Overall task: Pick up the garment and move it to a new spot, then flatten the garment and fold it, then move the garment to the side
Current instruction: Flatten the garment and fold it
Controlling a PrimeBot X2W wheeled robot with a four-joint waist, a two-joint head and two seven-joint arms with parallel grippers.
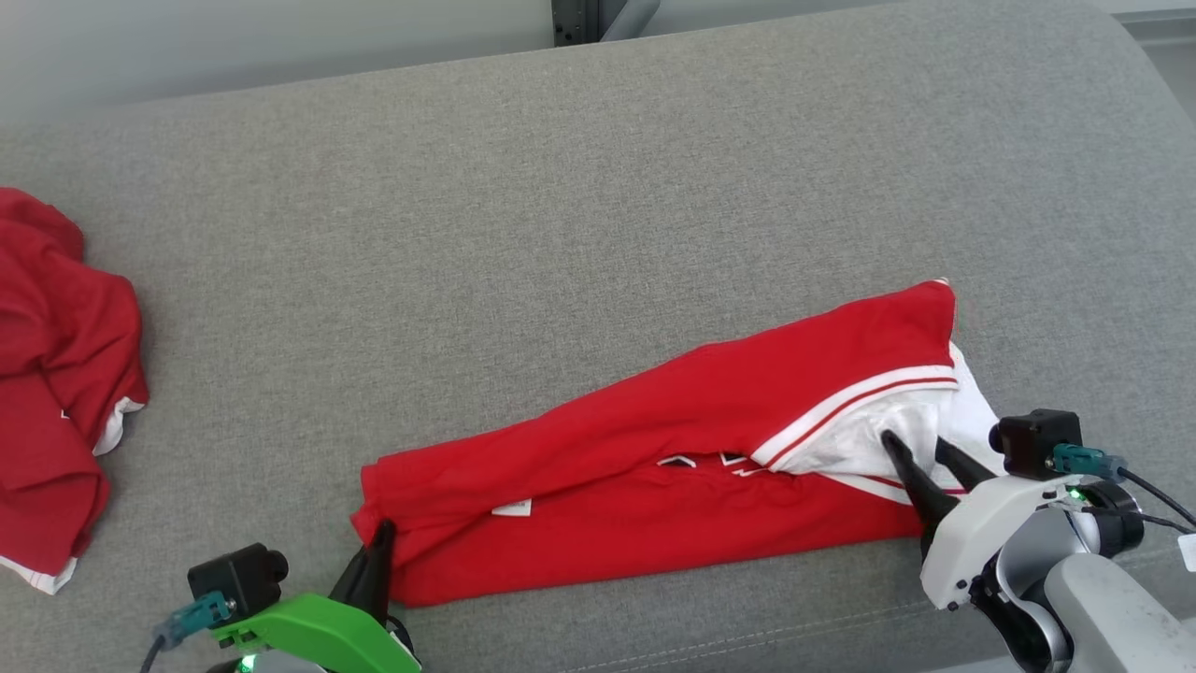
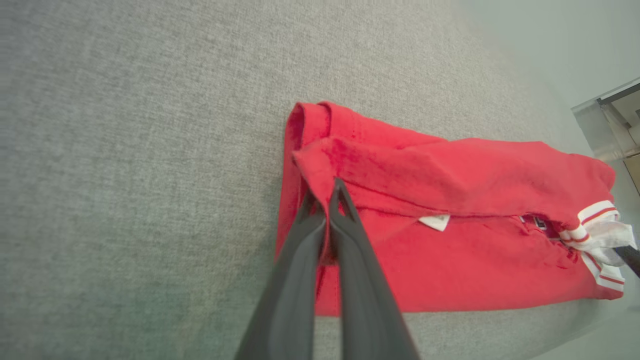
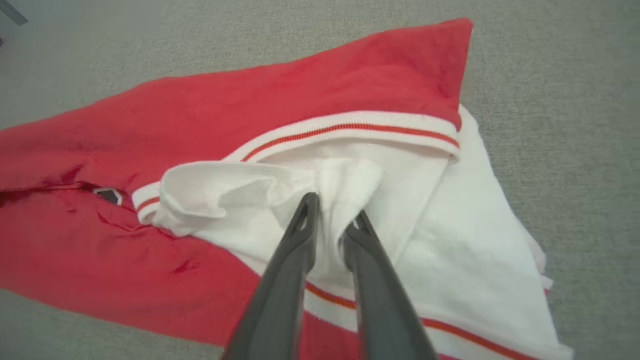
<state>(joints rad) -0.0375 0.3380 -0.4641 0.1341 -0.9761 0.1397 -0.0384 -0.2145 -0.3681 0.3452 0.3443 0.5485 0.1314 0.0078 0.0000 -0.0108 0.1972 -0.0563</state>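
The garment (image 1: 654, 439) is a red shirt with white, red-striped trim, lying folded lengthwise in a long band across the front of the grey cushion. My left gripper (image 1: 381, 535) is shut on the red hem at the band's left end; the left wrist view shows its fingertips (image 2: 325, 192) pinching a raised fold of the garment (image 2: 450, 250). My right gripper (image 1: 916, 442) is at the white collar end. In the right wrist view its jaws (image 3: 334, 210) stand slightly apart, with bunched white cloth of the garment (image 3: 250, 100) between them.
A second red garment (image 1: 56, 374) lies crumpled at the left edge of the grey upholstered surface (image 1: 561, 187). The surface's front edge runs just below both grippers. A dark metal post (image 1: 575, 19) stands behind the back edge.
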